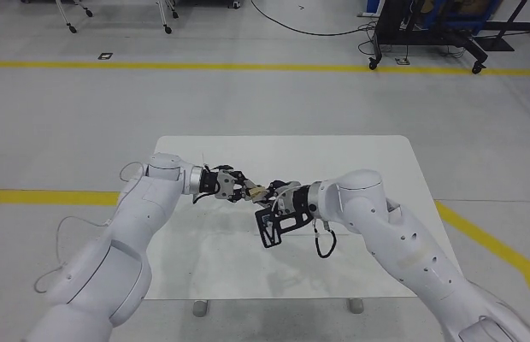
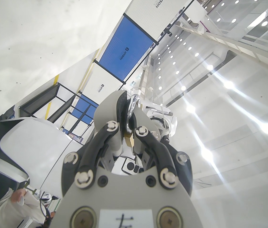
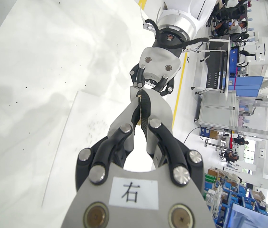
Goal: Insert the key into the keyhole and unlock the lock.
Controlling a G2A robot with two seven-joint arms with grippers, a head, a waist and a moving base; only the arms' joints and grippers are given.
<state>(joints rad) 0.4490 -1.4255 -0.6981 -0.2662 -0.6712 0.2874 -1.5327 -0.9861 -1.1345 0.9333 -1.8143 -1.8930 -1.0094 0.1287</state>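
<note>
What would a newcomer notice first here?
Two arms meet tip to tip above the middle of the white table. The left pincer is shut on a brass lock with a silver shackle. The right pincer pinches a thin key, facing the lock.

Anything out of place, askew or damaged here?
Nothing stands out. The left gripper is shut on the lock and the right gripper on the key. They meet above the table, and no damage shows.
</note>
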